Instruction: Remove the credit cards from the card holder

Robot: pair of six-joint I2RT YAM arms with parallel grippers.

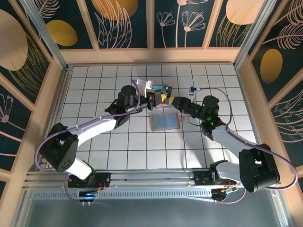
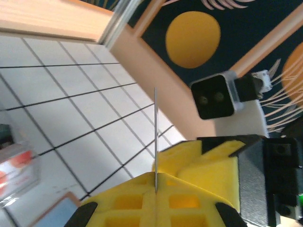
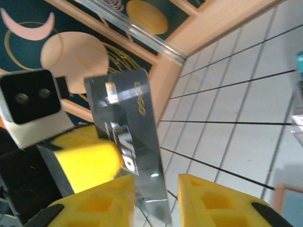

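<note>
The holder [image 1: 164, 122] lies open on the table [image 1: 109, 151], blue-grey face up. Just beyond it the claws meet, seemingly for a handover. The left claw [image 2: 155, 183] pinches a dark card [image 3: 127, 118] edge-on. The right claw [image 3: 156, 189] stands narrowly parted, one pad clear of it. Loose cards [image 1: 158, 88] lie farther back.

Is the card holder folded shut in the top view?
No, the card holder lies open and flat on the tiled table, with its blue-grey inner face turned up.
</note>
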